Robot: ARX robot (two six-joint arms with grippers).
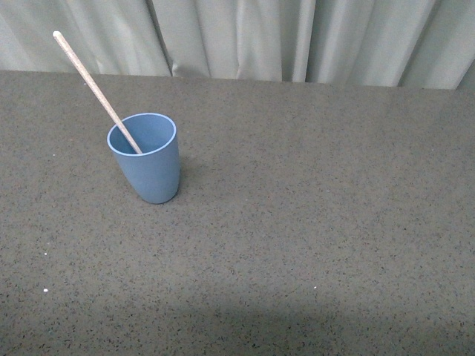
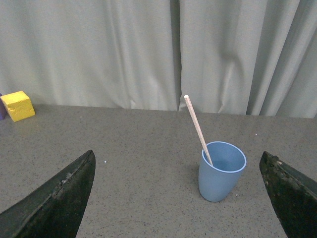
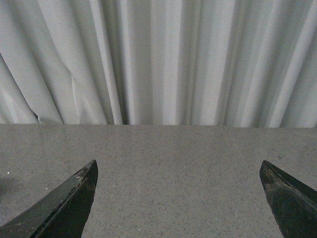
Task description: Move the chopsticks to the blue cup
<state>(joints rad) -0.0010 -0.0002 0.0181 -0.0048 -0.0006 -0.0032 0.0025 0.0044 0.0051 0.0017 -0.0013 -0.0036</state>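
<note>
The blue cup point(image 1: 147, 157) stands upright on the dark speckled table, left of centre in the front view. The chopsticks point(image 1: 95, 89), one thin pale stick, rest inside it and lean up toward the far left, sticking well above the rim. Neither arm shows in the front view. In the left wrist view the blue cup point(image 2: 221, 170) and the chopsticks point(image 2: 197, 130) sit ahead of my left gripper point(image 2: 178, 171), whose jaws are wide open and apart from the cup. My right gripper point(image 3: 178, 171) is open over bare table, with nothing between its fingers.
A grey curtain point(image 1: 297, 37) hangs behind the table's far edge. In the left wrist view a yellow block point(image 2: 18, 105) sits far off at the table's back edge, beside a sliver of something purple.
</note>
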